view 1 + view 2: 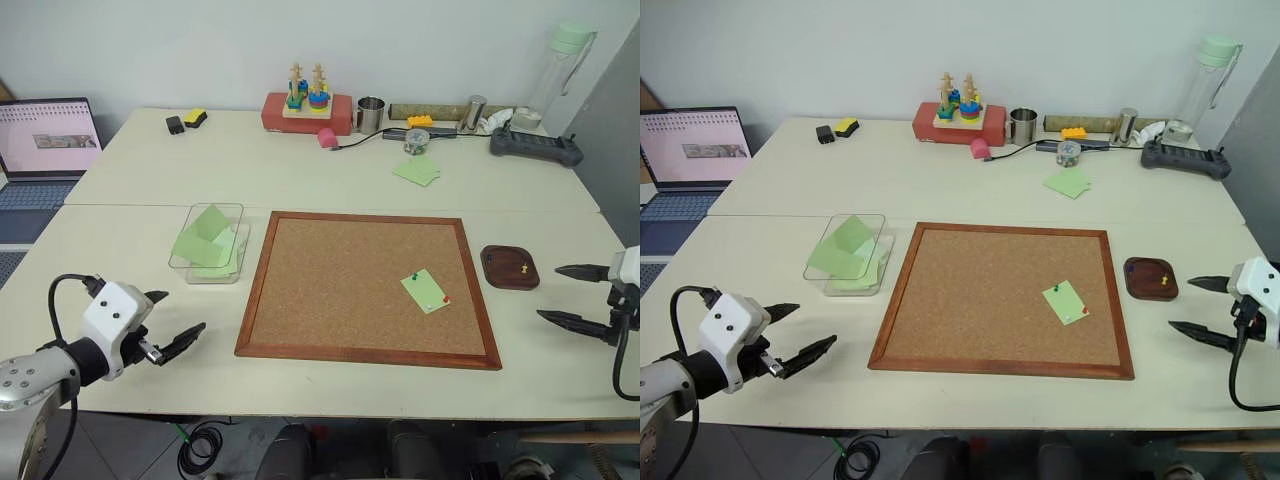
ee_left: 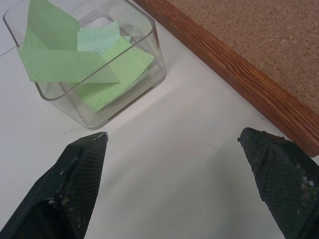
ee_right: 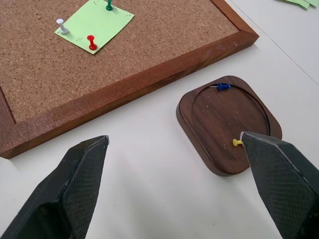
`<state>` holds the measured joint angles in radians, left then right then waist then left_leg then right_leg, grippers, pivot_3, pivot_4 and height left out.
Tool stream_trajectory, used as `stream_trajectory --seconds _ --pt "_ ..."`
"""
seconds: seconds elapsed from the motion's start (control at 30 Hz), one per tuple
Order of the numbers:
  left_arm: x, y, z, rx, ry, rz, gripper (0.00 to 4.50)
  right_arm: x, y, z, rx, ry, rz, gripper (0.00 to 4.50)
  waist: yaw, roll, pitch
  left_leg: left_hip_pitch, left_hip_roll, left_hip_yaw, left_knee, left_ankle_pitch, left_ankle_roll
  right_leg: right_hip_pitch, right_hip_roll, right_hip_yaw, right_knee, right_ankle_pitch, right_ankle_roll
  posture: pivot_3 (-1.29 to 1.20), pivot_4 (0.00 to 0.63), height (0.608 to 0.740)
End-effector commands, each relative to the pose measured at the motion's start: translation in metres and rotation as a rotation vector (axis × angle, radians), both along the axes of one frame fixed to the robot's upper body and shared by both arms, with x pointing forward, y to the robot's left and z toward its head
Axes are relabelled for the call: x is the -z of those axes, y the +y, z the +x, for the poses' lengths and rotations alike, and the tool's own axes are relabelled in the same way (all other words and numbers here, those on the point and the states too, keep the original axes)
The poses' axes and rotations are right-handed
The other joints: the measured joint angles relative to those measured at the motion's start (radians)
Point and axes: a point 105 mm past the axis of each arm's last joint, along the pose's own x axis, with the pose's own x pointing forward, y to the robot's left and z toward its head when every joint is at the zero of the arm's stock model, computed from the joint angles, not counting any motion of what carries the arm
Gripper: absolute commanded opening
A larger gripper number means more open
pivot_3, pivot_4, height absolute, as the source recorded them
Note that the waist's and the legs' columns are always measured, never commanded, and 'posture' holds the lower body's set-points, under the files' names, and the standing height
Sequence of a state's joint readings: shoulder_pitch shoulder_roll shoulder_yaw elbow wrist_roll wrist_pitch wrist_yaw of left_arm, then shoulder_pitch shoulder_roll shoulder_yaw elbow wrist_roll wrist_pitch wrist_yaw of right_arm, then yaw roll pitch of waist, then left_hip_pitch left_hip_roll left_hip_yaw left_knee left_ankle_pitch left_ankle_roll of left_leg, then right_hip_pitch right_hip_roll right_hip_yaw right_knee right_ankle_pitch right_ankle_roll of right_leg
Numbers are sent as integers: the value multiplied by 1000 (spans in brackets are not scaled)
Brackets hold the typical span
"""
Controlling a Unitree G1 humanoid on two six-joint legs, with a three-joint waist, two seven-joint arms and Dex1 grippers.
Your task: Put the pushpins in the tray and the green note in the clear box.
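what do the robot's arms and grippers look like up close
Each gripper has two black tapered fingers with a fine mesh-like texture and pale specks near the tips. The left gripper sits on a white housing with small dark holes, joined to a silver-grey arm section, with a black cable looping over it. The right gripper has a white housing and a black cable too.

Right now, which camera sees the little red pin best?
The right wrist view: the red pin stands large and clear, stuck in the green note on the cork board. Both eye views show it as a tiny red dot at the note's corner.
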<state>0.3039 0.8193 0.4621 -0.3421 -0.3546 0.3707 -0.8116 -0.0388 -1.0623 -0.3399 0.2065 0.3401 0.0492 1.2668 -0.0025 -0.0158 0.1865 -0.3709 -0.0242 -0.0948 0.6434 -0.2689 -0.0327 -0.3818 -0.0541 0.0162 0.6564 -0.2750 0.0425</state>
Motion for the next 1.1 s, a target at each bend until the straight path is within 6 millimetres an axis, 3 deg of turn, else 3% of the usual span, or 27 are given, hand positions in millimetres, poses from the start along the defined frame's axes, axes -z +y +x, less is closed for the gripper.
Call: stream_trajectory --seconds 0.03,0.63,1.1 --pt "-12 1 0 3 -53 -6 4500 -16 -3 2 -5 -49 -21 4465 0 0 0 0 0 0 0 0 0 0 0 0 0 0 0 0 150 740" --pt "-4 2 -3 -13 1 14 4500 -13 -8 2 8 -31 -25 4465 0 0 0 0 0 0 0 0 0 0 0 0 0 0 0 0 150 740" --pt "-9 -6 -1 26 3 -40 4500 -13 -11 2 18 -32 -29 4465 0 0 0 0 0 1 0 0 0 0 0 0 0 0 0 0 150 740"
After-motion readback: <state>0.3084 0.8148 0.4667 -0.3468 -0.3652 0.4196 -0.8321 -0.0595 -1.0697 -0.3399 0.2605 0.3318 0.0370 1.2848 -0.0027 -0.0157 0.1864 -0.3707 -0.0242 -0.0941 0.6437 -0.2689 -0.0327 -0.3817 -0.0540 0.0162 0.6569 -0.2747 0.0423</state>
